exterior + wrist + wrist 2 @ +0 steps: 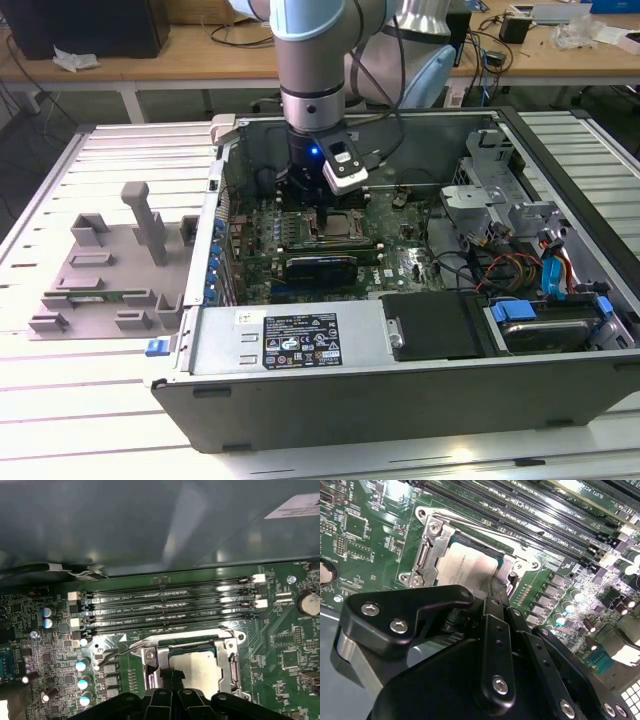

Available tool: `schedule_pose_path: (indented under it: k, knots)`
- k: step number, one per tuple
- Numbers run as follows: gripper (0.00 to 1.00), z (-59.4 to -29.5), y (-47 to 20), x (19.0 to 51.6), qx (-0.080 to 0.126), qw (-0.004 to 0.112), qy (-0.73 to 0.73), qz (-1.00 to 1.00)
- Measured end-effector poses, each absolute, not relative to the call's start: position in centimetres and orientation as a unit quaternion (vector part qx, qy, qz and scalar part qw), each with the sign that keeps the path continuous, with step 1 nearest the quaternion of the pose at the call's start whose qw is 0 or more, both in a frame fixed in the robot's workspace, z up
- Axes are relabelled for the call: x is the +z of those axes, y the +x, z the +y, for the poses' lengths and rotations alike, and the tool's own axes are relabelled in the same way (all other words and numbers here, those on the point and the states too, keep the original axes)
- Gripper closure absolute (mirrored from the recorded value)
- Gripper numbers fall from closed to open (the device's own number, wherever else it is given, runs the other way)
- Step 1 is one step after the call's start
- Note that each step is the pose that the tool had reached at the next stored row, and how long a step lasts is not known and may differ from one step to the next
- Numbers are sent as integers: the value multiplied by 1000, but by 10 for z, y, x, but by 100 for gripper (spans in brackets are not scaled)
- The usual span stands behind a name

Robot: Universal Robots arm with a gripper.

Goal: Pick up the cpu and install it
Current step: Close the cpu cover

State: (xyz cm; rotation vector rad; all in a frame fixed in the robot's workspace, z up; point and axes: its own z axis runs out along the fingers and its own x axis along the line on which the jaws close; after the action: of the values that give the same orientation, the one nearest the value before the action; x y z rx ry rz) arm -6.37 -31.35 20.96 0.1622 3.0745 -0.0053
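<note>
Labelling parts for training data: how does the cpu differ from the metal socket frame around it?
The cpu is a plain, flat, pale square plate; the socket frame is a hollow bracket with screws. The cpu lies in the middle; the socket frame rings it. Both are silvery metal.

Gripper [328,220] low inside open-topped case [400,400], over socket frame [432,545]. Memory slots [170,610] just beside frame, case wall behind. Drive cage [490,200] and cables [498,266] crowd the exterior view's right.
</note>
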Motion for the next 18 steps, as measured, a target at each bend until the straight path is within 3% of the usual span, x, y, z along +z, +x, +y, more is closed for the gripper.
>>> schedule_pose_path:
  k: [18]
  knots:
    - [89, -314, -72, 203, -2, 31, 51, 998]
